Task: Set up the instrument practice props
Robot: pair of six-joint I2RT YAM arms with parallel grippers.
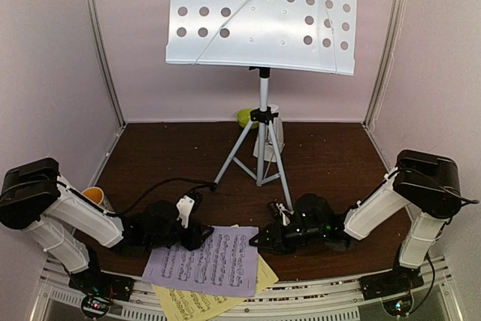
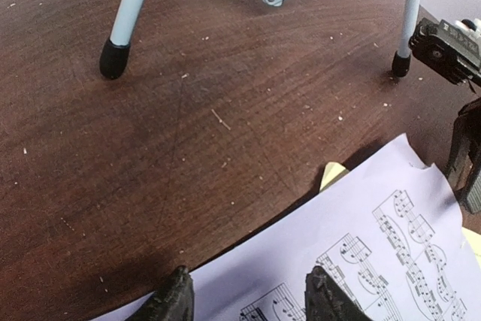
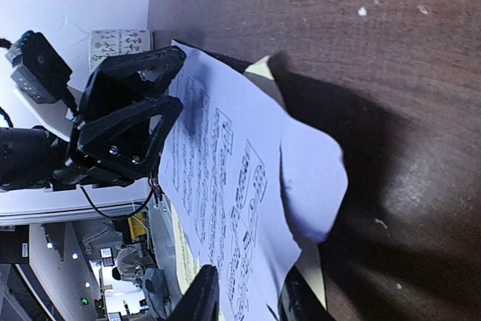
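Dark wooden table (image 1: pixel 338 155): the lavender page (image 1: pixel 207 257) lies over the yellow page (image 1: pixel 188 302) at six o'clock, and the music stand (image 1: pixel 263 16) is at twelve. At the page's nine o'clock the left gripper (image 2: pixel 248 298) has its jaws apart. At three the right gripper (image 3: pixel 248 298) has narrow jaws around the buckled edge; I cannot tell if they pinch it. A sideways pull may crease the page. Both wrist views show this buckle.

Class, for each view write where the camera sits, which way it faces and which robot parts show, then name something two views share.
Top external: above and behind the bases, looking down and forward at the music stand and table; left arm and right arm show.
Left wrist: on the left arm, looking low across the table at the tripod feet; own fingertips show.
Right wrist: on the right arm, facing the left gripper; own fingertips show.
Shared: both wrist views show the lavender page.
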